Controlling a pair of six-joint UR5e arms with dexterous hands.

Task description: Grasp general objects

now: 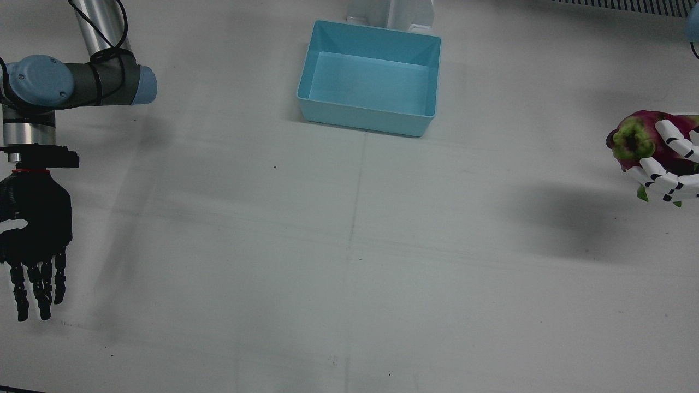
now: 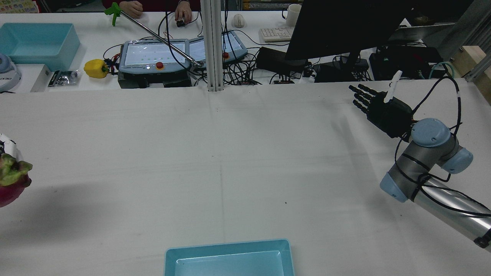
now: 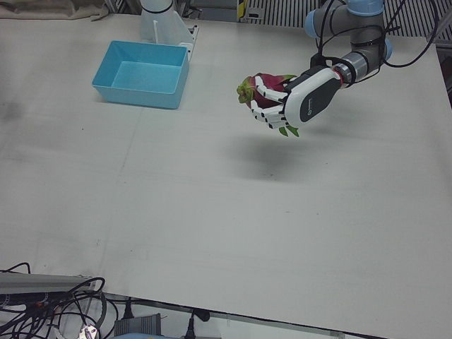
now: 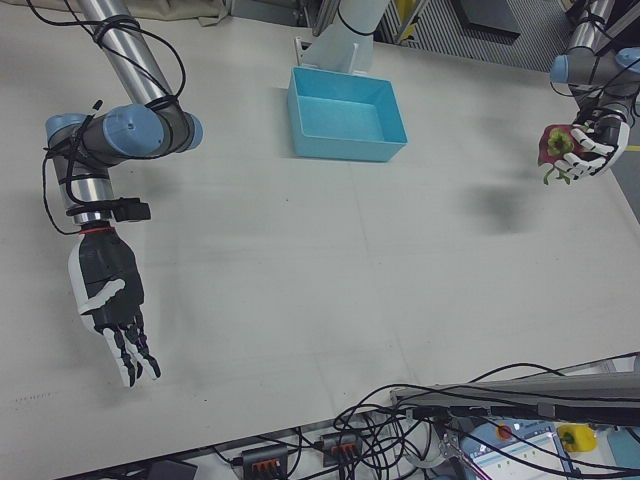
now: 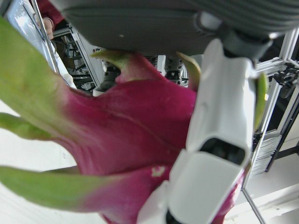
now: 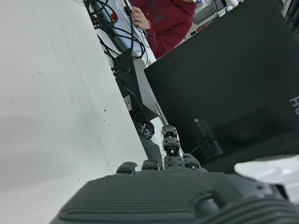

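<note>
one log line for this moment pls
left robot hand: shut on dragon fruit, held above table | right robot hand: open, idle | blue bin: empty

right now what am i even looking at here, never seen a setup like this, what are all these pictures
This is one moment at a white table with two robot arms, each ending in a fingered hand, seen by six cameras. One looks almost straight down, one sits high behind the arms, two look from the front corners, and one rides on each hand. The white left hand holds a dragon fruit in the air, its shadow on the table below; its own camera shows the fruit close up. The black right hand is open and holds nothing. The only thing on the table is an empty blue bin. Behind the table are desks with screens, cables and a person.
</note>
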